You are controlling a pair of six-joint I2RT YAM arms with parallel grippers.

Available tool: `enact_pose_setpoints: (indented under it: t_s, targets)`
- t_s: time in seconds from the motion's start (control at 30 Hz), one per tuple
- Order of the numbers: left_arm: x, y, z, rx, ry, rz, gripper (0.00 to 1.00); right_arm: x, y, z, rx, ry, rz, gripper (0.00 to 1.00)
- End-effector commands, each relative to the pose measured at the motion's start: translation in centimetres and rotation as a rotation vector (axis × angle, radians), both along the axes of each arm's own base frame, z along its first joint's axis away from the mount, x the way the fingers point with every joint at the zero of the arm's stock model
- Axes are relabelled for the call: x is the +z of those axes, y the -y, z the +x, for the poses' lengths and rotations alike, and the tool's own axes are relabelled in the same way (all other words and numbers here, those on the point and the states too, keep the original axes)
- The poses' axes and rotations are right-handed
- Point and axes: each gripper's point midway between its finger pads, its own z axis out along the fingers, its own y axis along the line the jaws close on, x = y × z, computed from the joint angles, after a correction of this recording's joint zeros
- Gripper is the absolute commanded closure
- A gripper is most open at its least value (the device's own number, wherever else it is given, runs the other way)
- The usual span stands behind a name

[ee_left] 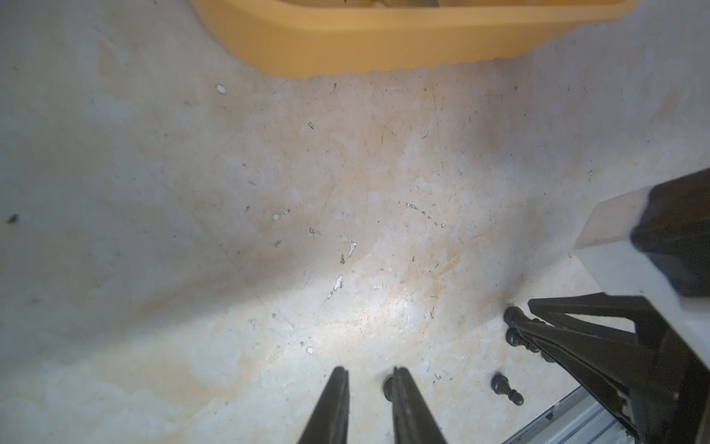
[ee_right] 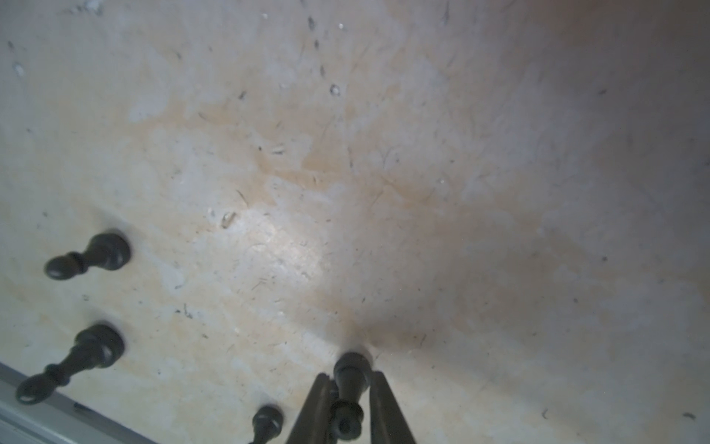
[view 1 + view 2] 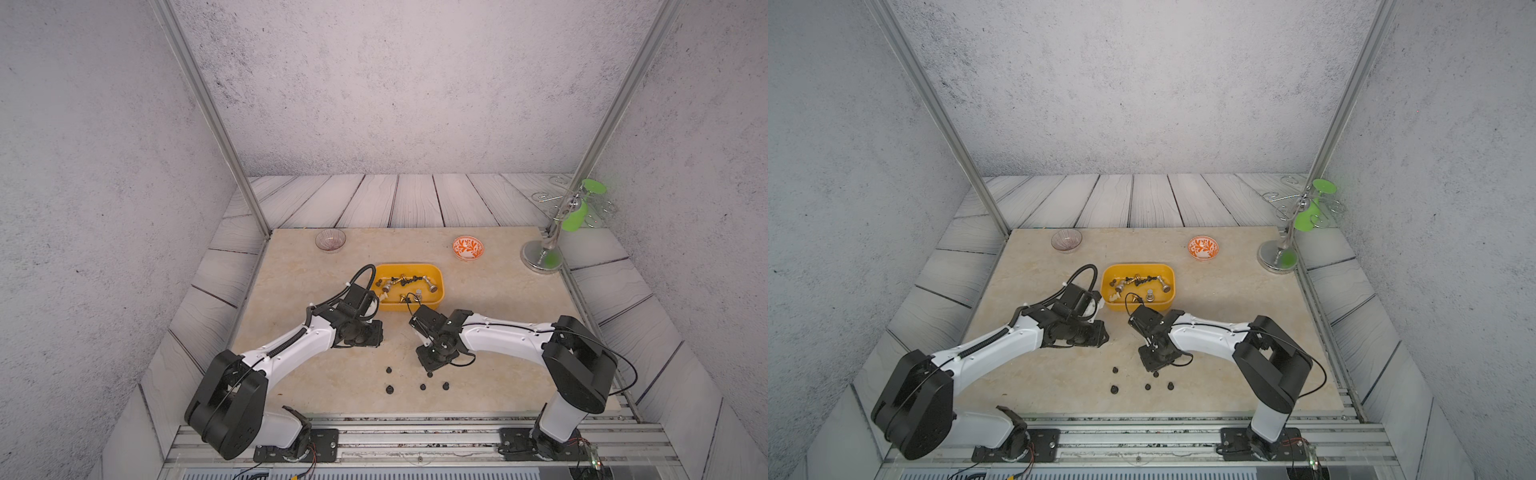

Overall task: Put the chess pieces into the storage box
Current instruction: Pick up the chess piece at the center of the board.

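The yellow-orange storage box sits mid-table with several gold, silver and black chess pieces lying inside. Several black chess pieces stand loose near the table's front edge. My right gripper is down among them, closing on one black piece that still rests on the table. Other black pieces stand beside it. My left gripper hovers between the box and the loose pieces, its jaws narrowly apart and empty, with one black piece half hidden behind a finger.
A clear glass bowl sits at the back left and an orange-patterned bowl at the back right. A metal stand with green cups occupies the far right corner. The aluminium rail runs along the front edge, close to the loose pieces.
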Motion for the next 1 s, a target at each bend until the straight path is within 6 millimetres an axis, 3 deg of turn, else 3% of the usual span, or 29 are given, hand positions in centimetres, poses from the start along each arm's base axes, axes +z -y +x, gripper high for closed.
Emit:
enact_pose_setpoints:
  t_s: [0.0, 0.47, 0.67, 0.97]
  targets:
    - [0.2, -0.1, -0.2, -0.004, 0.012, 0.007, 0.75, -1.2, 0.9, -0.4, 0.003, -0.017, -0.063, 0.8]
    - [0.2, -0.1, -0.2, -0.005, 0.014, 0.009, 0.75, -1.3, 1.0, -0.8, 0.006, -0.034, -0.062, 0.85]
    - [0.3, -0.2, -0.2, -0.004, 0.017, 0.012, 0.76, 1.1, 0.4, 0.6, 0.019, 0.029, -0.047, 0.86]
    - [0.5, -0.3, -0.3, 0.002, 0.023, 0.01, 0.75, 5.4, 0.2, 4.6, -0.024, 0.088, 0.072, 0.86]
